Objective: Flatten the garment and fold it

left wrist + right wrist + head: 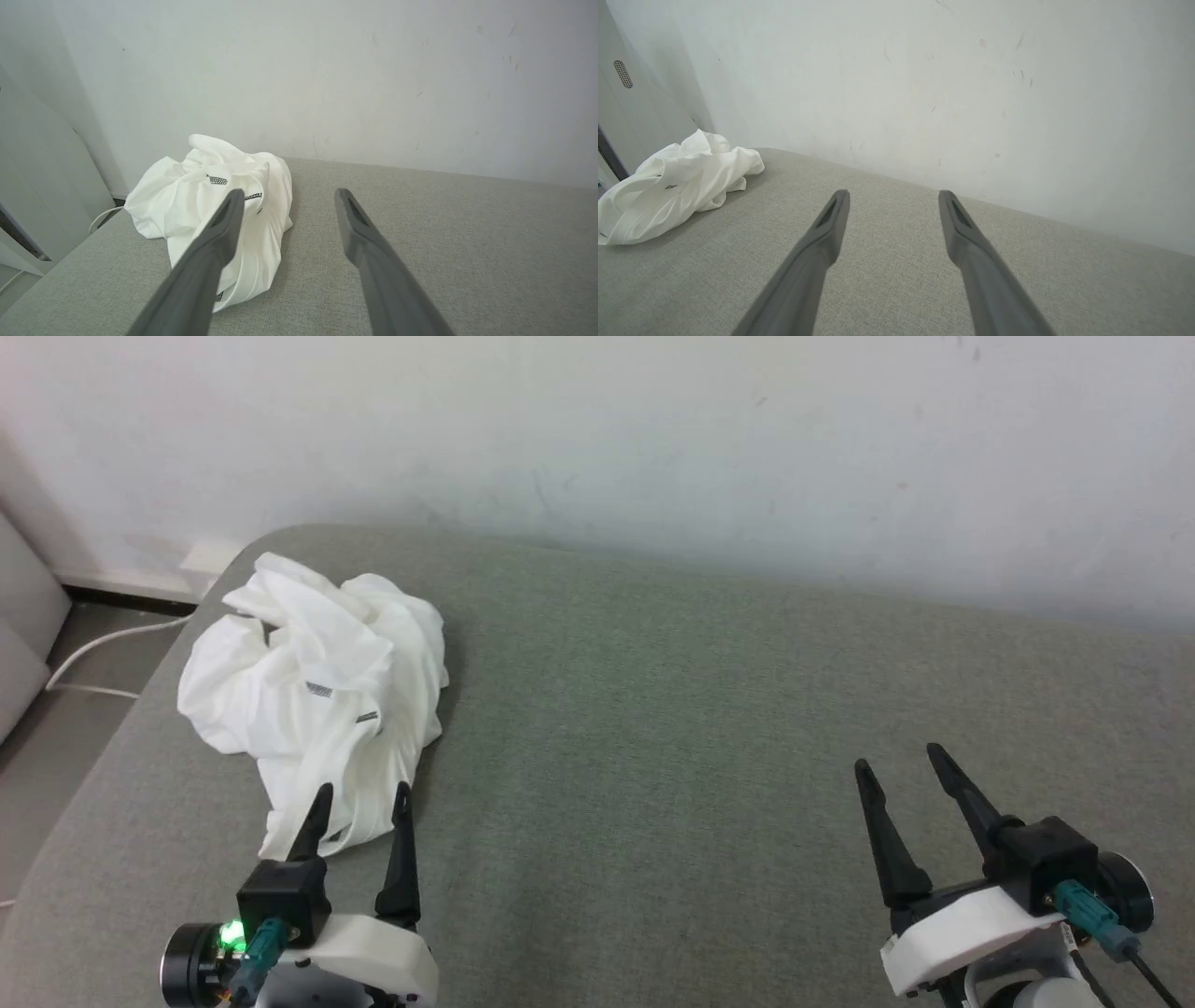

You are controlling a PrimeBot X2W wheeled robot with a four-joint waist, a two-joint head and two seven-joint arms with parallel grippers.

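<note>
- The garment (317, 700) lies in a crumpled white heap at the far left corner of the grey surface (672, 709), close to the wall (653, 429).
- Short runs of dark zigzag stitching show on its upper folds.
- A narrower tail of cloth runs from the heap toward the robot.
- The left gripper (364, 788) is at the near left. Its fingers are spread wide with nothing clamped between them.
- In the head view its two fingertips overlap the near end of that tail. Whether they touch the cloth cannot be told.
- In the left wrist view the heap sits ahead and to the left. One finger crosses in front of it, and the other points over bare surface beside it.
- The right gripper (895, 756) is at the near right, also wide open and holding nothing.
- It is well apart from the garment, with bare surface between them.
- In the right wrist view the garment lies far off at the left edge.
- A white cable (103, 644) lies on the floor left of the surface.
</note>
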